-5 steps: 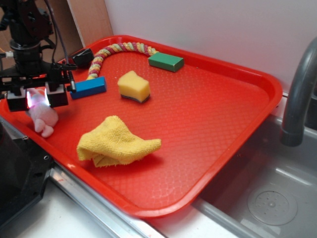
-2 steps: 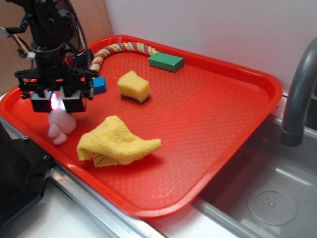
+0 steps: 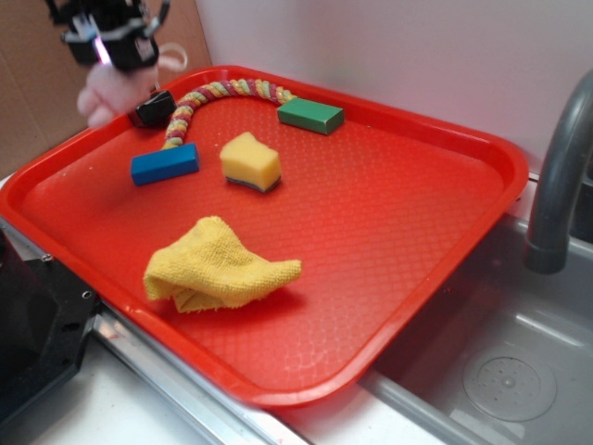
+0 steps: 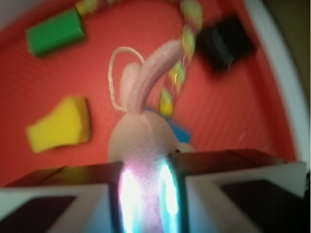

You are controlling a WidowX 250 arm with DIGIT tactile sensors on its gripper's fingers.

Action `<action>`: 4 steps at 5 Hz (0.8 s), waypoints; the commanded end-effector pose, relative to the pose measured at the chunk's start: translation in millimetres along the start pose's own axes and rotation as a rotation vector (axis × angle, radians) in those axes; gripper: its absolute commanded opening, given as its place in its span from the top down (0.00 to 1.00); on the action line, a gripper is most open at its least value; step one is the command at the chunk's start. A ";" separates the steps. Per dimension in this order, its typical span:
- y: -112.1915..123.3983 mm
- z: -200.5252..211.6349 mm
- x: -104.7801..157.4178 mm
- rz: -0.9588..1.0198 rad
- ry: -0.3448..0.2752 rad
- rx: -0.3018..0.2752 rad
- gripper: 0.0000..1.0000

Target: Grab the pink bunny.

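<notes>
The pink bunny hangs in the air above the tray's far left corner, pale pink and fuzzy. My gripper is shut on it from above, at the top left of the exterior view. In the wrist view the pink bunny is squeezed between the two glowing pads, its long ear pointing away over the tray. My gripper fills the bottom of that view.
On the red tray lie a yellow terry cloth, a yellow sponge, a blue block, a green block, a braided rope and a black object. A grey faucet and sink stand at right.
My gripper has risen from the tray's near left edge and moved toward the far left corner, carrying the pink bunny up off the tray surface.
</notes>
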State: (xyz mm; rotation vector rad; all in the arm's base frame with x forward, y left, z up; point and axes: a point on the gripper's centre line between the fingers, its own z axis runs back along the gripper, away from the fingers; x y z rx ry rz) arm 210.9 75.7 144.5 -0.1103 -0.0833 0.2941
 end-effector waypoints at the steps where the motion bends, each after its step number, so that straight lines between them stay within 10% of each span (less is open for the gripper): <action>1: -19.9 88.3 -16.7 -0.159 -0.078 0.011 1.00; 4: -51.3 70.4 -49.7 -0.295 -0.037 0.088 1.00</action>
